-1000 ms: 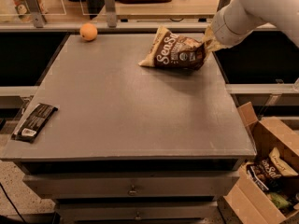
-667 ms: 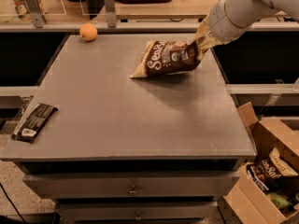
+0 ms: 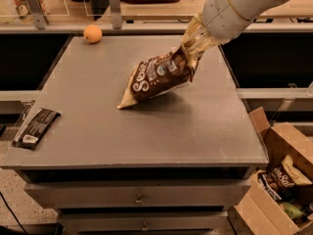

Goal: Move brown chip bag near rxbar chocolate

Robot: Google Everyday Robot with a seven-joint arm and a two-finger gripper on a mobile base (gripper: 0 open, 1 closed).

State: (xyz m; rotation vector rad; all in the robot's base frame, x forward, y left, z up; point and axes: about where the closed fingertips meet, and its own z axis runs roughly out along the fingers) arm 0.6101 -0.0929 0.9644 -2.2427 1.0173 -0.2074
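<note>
Hanging tilted over the table (image 3: 98,131), the puffy brown chip bag (image 3: 156,77), white-lettered with cream edges, is pinched at its upper end by the gripper (image 3: 191,50).

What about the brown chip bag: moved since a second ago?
Yes. The brown chip bag, gripper clamped on its upper-right end, went left and frontward, nearer the rxbar chocolate.

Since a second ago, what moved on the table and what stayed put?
The pincer, gripping the brown chip bag by its top end all along, has carried it left and toward the front of the table, closer to the rxbar chocolate. The bag now hangs tilted, low corner down. The rxbar chocolate and the orange stayed put.
</note>
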